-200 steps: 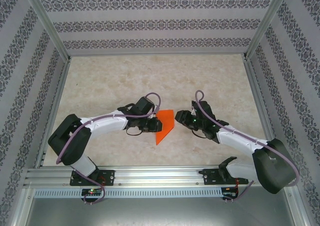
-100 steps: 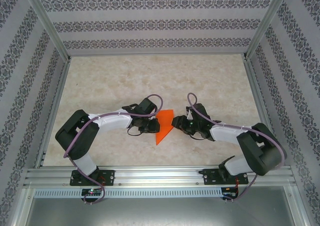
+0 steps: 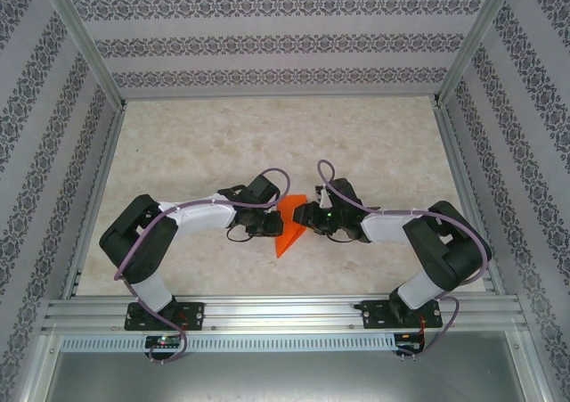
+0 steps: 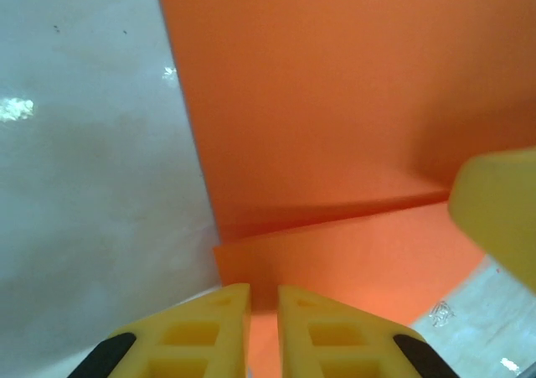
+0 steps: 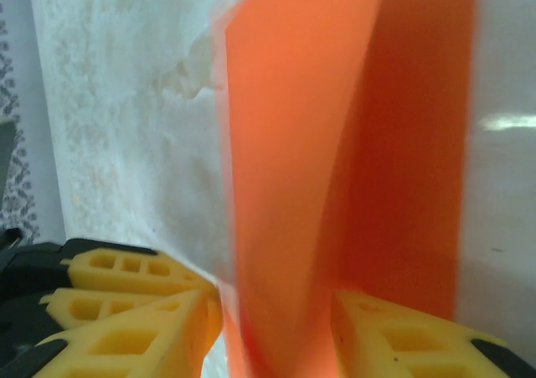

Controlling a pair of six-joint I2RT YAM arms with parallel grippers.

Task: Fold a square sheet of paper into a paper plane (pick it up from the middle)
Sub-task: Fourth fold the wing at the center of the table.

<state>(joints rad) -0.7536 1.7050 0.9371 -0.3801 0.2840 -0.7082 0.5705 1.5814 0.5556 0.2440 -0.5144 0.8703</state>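
Two layers at least show in the square sheet of paper. It is folded to a pointed wedge and lies on the table just beyond the middle of the rail, tip toward the rail.

The left gripper works just left of the rail's middle. Its fingers are almost together, with orange in the slit between them, which I judge to be a pinch on the edge of a folded layer. The right gripper, just right of the rail's middle, has its fingers apart. They straddle a flap that stands up from the table without clamping it.

Such paper is nearly weightless and limp. It likely skids on this smooth tabletop and keeps any crease it is given, wanted or not, and a raised flap tends to spring back. The best hold is probably at a doubled edge, which is stiffer. One gripper should pin the paper while the other bends the free flap, closing lightly so nothing crumples.
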